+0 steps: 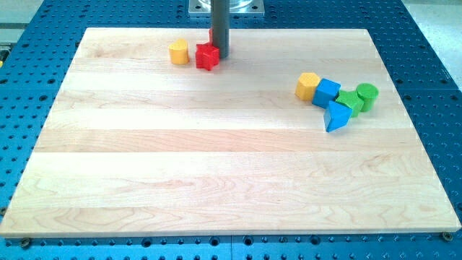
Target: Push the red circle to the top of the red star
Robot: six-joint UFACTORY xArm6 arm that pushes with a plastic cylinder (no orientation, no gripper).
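Observation:
The red star lies near the view's top, left of centre on the wooden board. My tip stands right against the star's right side. A sliver of red shows just left of the rod and above the star; it looks like the red circle, mostly hidden behind the rod.
A yellow heart-shaped block sits just left of the red star. At the view's right is a cluster: a yellow block, a blue cube, a green star, a green circle and a blue triangle.

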